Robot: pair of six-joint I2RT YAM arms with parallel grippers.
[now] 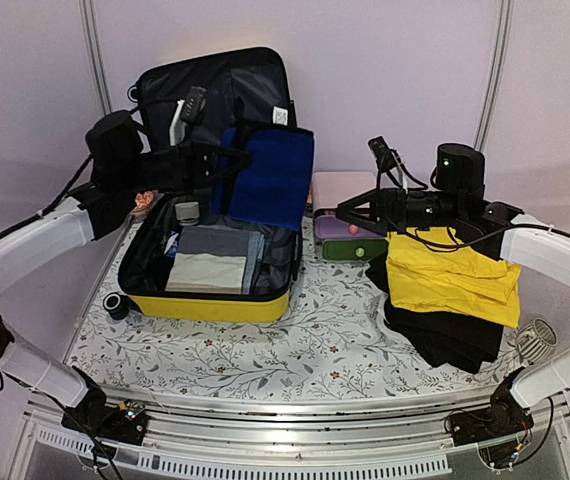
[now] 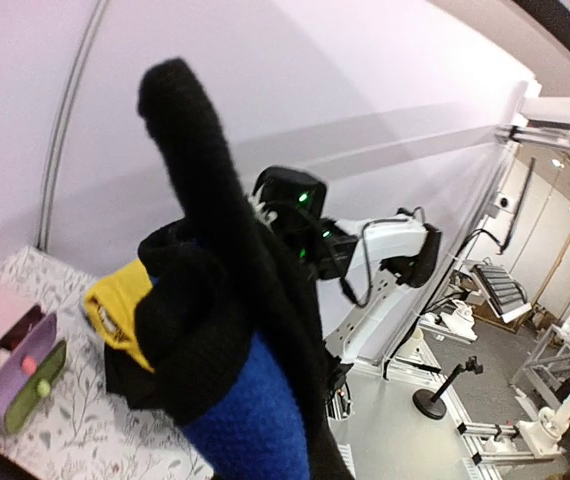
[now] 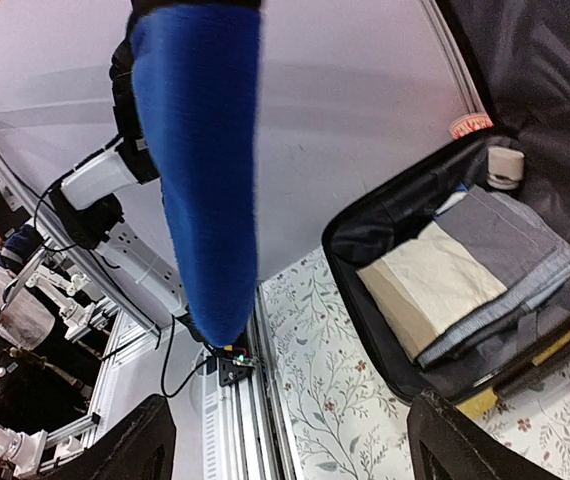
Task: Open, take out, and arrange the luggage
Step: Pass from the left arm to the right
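Yellow suitcase [image 1: 210, 305] lies open on the counter [image 1: 295, 350], left of centre, with its lid propped back toward the wall. Folded grey and cream clothes [image 1: 210, 265] sit in the lower shell.

Left hand [image 1: 227, 160]: closed on a blue cloth [image 1: 270, 185] with black edging, held up over the right half of the open case. Its own camera is partly blocked by the fabric and the fingers are hidden there. The grip is read from the way the cloth hangs off it in the overhead view.

Right hand [image 1: 347, 215]: spread wide, nothing between the fingers [image 3: 147, 445]. It hovers over the pink-and-green drawer box [image 1: 350, 245], pointing left at the cloth.

Key relation: the cloth hangs with its long axis vertical, just left of the right hand and roughly level with it, no contact. The pile outside the case, a yellow garment [image 1: 450, 275] on black clothes [image 1: 455, 335], lies on the far side of the right hand, well apart from the suitcase. The right arm is nearer to the pile.

Judgement: probably a hand-over rightward, with the right hand taking the cloth's near vertical edge.
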